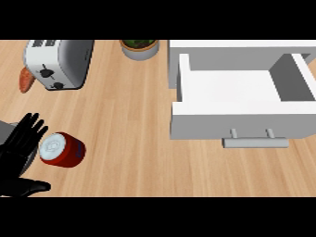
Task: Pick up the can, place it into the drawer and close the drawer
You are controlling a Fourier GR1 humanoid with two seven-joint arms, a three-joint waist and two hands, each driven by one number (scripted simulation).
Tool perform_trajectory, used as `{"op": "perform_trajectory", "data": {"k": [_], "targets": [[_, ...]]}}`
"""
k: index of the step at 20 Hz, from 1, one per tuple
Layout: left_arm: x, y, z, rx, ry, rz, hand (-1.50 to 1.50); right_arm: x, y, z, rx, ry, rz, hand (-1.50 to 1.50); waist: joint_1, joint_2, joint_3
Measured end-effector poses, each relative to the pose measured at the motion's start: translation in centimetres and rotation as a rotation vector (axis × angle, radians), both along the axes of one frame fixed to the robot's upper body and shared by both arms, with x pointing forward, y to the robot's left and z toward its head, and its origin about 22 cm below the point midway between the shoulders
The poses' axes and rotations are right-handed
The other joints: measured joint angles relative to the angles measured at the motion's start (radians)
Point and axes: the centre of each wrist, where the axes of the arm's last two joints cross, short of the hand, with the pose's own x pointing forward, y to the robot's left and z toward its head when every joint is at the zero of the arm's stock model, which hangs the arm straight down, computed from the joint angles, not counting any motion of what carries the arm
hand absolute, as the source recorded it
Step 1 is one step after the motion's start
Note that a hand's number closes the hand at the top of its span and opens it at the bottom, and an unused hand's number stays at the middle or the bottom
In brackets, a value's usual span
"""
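Left robot hand point(9, 155) at lower-left corner of view, palm open, fingers point(30, 127) straight and pointing up and slightly right, thumb point(23, 186) stretched out sideways to the right along the bottom edge. Right robot hand out of view.

No legible text, label or number anywhere.

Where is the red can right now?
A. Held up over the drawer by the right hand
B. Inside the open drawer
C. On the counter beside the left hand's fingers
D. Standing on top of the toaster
C: the can stands upright on the wooden counter just right of the left hand, whose fingers are straight; the drawer stands open with nothing showing inside.
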Motion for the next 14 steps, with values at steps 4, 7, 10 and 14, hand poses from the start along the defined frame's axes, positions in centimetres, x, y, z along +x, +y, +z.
{"op": "perform_trajectory", "data": {"k": [4,7,10,14], "targets": [[0.0,0.9,-1.5,0.01,0.008,0.028,-1.5,-0.1,-0.2,0.0,-0.005,0.001,0.0,-1.5,0.001,0.0,0.0],[0.6,1.8,-2.6,0.017,0.018,0.046,-1.5,-0.2,-0.1,0.1,-0.002,0.003,0.007,-1.5,0.0,0.0,0.0],[0.7,2.6,-4.3,0.019,0.024,0.051,-1.5,-0.6,-0.4,0.5,-0.008,0.0,0.001,-1.5,-0.002,0.001,0.0],[1.0,3.3,-6.0,0.018,0.038,0.044,-1.5,-0.3,-0.3,1.3,-0.008,-0.002,0.002,-1.5,-0.002,0.001,0.0]]}}
